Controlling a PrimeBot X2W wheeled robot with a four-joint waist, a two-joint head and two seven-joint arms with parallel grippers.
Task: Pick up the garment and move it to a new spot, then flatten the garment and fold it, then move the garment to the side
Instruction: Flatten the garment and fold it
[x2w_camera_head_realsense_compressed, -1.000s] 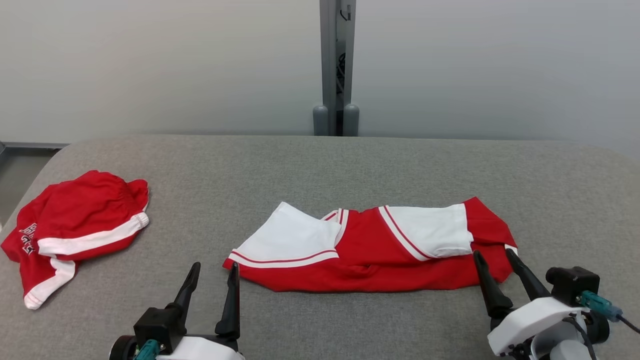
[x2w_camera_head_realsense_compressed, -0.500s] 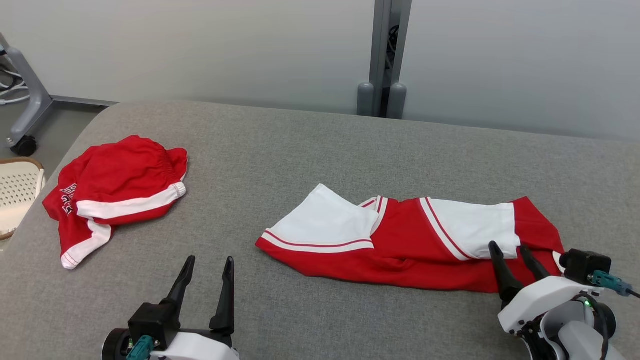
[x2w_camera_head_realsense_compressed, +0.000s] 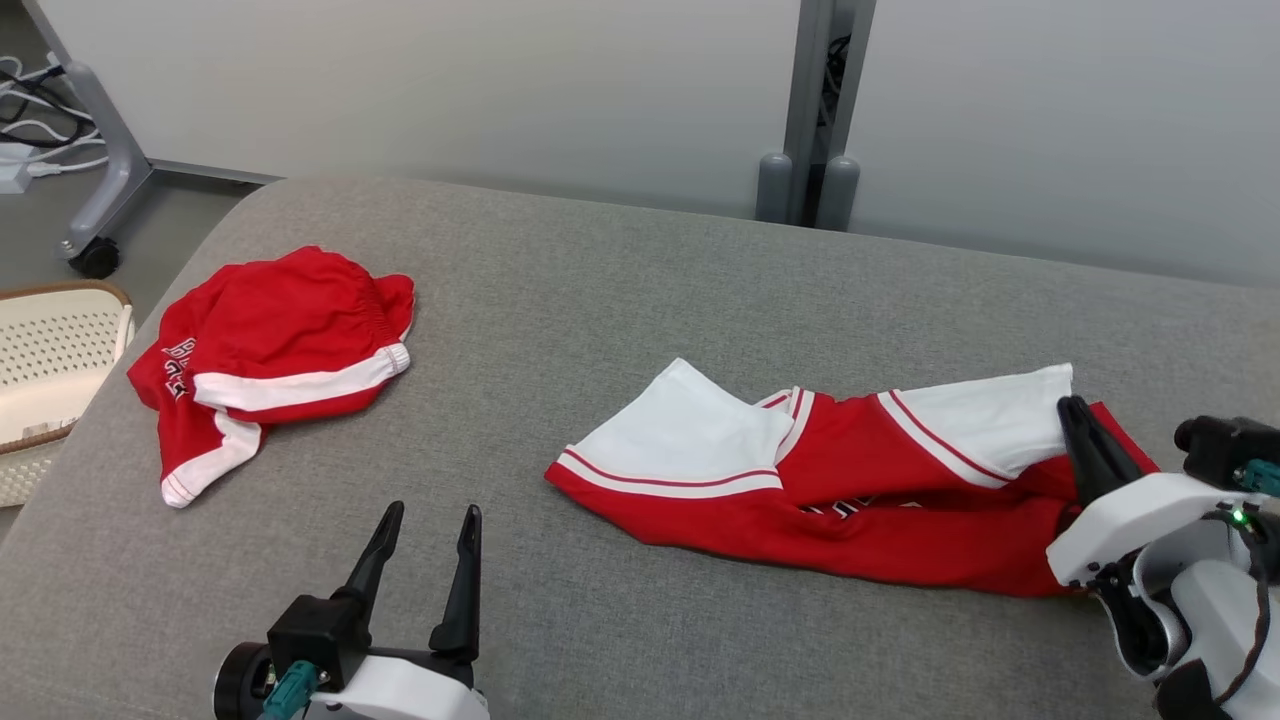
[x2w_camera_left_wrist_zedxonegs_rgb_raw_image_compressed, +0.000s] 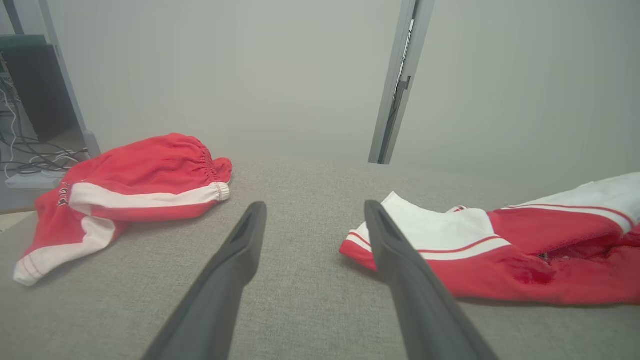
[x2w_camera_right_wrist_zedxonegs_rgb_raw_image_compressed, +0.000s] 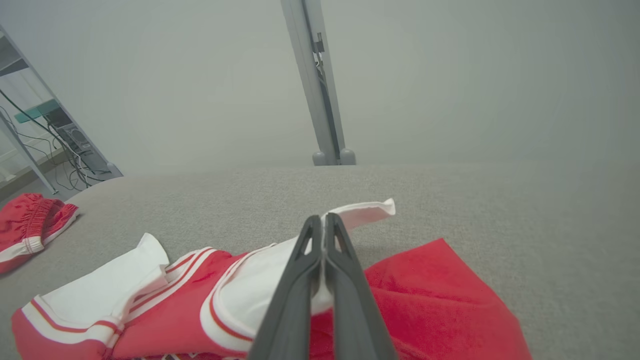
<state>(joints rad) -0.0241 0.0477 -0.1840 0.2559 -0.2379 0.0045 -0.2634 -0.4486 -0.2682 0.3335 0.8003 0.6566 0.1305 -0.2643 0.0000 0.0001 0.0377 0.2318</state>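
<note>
Near the worktop's (x2w_camera_head_realsense_compressed: 600, 280) right edge, the right end effector (x2w_camera_right_wrist_zedxonegs_rgb_raw_image_compressed: 322, 220) is clamped on the garment (x2w_camera_head_realsense_compressed: 850, 500), apparently its white sleeve (x2w_camera_right_wrist_zedxonegs_rgb_raw_image_compressed: 360, 210); the left end effector (x2w_camera_head_realsense_compressed: 432, 512) hovers spread by the front edge.

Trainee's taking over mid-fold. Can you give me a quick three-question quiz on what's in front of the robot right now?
1. True or false: the right gripper is shut on the shirt at its white sleeve.
2. Where do the red shorts lie? A) on the table, to the left of the shirt; B) under the shirt; C) on the floor.
3. Which gripper has its fingers apart with nothing between them?

Key: 1 true; 2 A; 3 the left gripper.
</note>
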